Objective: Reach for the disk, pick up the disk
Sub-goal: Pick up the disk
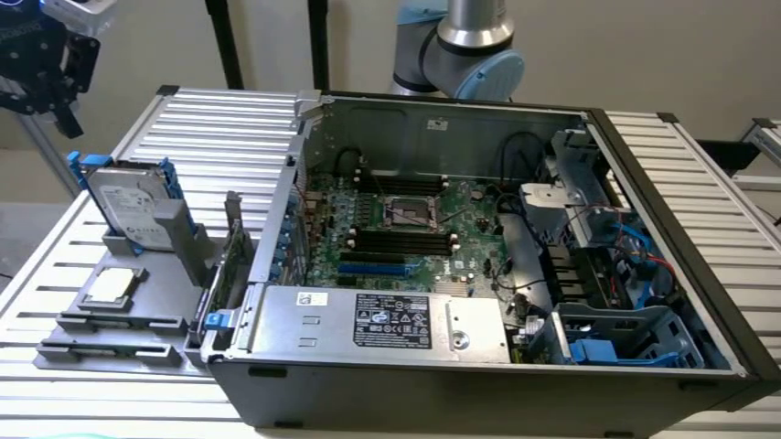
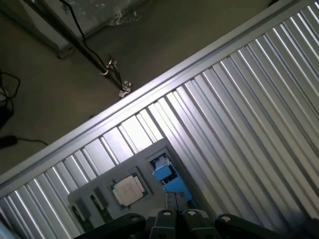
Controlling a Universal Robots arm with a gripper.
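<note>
Exterior view: disk (image 1: 128, 208) near table (image 1: 208, 114) edge

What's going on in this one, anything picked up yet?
Not yet. The robot arm's tool is shut, holds nothing, and hangs above the disk without touching it. The disk stands upright in a grey holder on the ribbed metal table, on the exterior view's left of the open computer case. A square processor chip lies on the tray beside it.
</note>
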